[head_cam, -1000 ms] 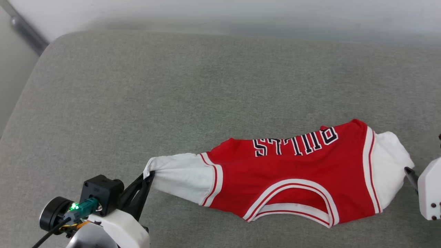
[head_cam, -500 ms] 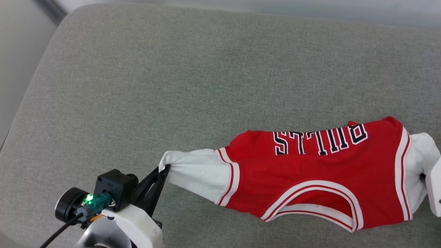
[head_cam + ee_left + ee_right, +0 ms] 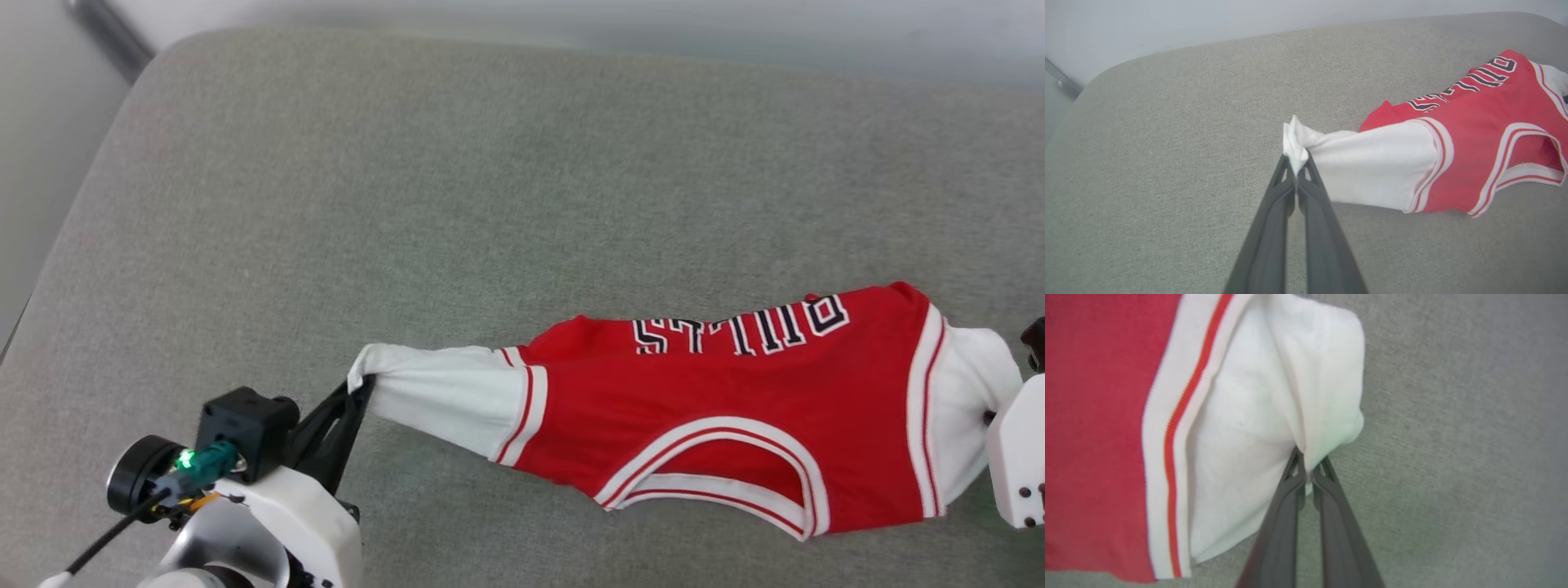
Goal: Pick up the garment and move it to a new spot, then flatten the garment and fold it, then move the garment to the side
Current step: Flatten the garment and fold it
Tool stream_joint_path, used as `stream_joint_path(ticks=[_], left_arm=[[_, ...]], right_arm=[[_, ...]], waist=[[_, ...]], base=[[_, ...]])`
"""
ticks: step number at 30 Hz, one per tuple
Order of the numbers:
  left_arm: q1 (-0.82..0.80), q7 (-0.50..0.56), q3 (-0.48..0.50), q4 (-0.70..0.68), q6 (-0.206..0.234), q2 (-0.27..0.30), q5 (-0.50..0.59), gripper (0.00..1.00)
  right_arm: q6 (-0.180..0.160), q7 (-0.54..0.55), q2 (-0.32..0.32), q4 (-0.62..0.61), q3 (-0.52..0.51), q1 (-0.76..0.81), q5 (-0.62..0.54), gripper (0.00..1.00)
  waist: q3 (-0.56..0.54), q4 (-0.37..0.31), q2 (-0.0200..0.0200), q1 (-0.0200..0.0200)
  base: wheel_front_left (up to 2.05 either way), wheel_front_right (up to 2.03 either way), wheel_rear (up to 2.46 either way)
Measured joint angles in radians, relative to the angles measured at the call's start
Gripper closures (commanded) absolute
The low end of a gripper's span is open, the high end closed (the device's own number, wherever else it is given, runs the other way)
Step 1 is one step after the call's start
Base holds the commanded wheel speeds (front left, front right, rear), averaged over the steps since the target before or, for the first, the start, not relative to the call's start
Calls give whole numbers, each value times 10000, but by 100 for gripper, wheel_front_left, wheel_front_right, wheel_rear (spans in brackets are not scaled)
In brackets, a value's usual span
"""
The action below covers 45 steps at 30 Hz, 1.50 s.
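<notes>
The garment (image 3: 702,408) is a red jersey with white sleeves, striped trim and black block letters. It is stretched sideways over a grey cushion, neckline toward me. My left gripper (image 3: 359,388) is shut on the end of one white sleeve, and the left wrist view shows its dark fingers (image 3: 1296,163) pinching that cloth. The garment (image 3: 1474,134) runs off to the right there. My right gripper (image 3: 989,418) is shut on the other white sleeve at the right edge. In the right wrist view the gripper (image 3: 1308,463) pinches a fold of the garment (image 3: 1274,400).
The grey cushion (image 3: 457,188) extends far beyond the garment to the back and left. Its rounded left edge (image 3: 73,237) drops toward a pale floor, and a pale wall runs along the back.
My right gripper has shut on the right sleeve, having been open beside it. The jersey now lies stretched between both grippers. The head camera has shifted.
</notes>
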Motion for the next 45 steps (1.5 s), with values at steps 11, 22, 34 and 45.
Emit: stream_joint_path(ticks=[11,22,34,45], left_arm=[[367,-516,1118,-146,111,859,-481,100],[131,-796,2819,-955,349,2013,-832,100],[-732,-1085,4381,-1597,541,2681,-1083,100],[-3090,-1569,4468,-424,-178,2617,-949,100]], right_arm=[[2,-151,-652,-2199,-73,-108,681,100],[2,75,-272,-3969,-552,-961,1402,100],[2,-836,2,-4334,-863,-2624,1992,100],[4,-2203,132,-3379,-746,-4854,1453,100]], waist=[[-1315,-815,0,0],[-2315,-1692,0,0],[-2409,-2160,0,0],[-1327,-2317,0,0]], base=[[0,0,0],[0,0,0],[0,0,0],[0,0,0]])
